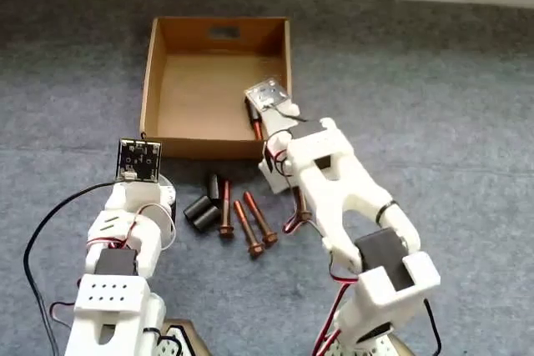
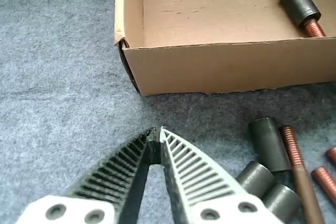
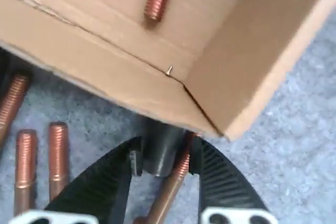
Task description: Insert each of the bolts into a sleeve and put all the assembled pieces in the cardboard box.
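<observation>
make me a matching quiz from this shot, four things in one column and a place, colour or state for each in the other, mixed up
Things:
1. left pincer
2. sleeved bolt
3. loose sleeves
4. bare bolts

Place, colour or state:
A. copper, lying on the carpet
B. inside the cardboard box
C. shut, over the carpet in front of the box
D. dark grey, on the carpet

Pairs: 1-C, 2-B, 3-D, 4-A
</observation>
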### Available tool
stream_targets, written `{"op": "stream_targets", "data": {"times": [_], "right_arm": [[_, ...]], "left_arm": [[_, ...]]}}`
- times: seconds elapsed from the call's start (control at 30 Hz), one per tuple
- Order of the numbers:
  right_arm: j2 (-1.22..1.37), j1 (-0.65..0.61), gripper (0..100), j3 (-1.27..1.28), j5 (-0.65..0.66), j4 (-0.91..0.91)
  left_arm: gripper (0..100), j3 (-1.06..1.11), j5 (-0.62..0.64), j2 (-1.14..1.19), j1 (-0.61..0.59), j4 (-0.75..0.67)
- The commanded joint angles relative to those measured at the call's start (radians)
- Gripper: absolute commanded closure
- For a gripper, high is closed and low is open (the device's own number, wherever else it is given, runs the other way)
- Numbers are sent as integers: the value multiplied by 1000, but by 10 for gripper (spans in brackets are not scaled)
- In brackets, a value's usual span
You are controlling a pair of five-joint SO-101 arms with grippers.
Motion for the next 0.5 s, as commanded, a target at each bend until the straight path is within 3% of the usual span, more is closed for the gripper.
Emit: {"op": "stream_targets", "data": {"times": [0.0,0.23,0.47], "right_arm": [[10,-10,847,-4,14,-33],[27,-47,856,7,83,-27],[24,-74,995,5,127,-27]], "left_arm": [[973,-4,-8,2,8,-23],[973,-4,-8,2,8,-23],[973,-4,-8,2,8,-23]]}}
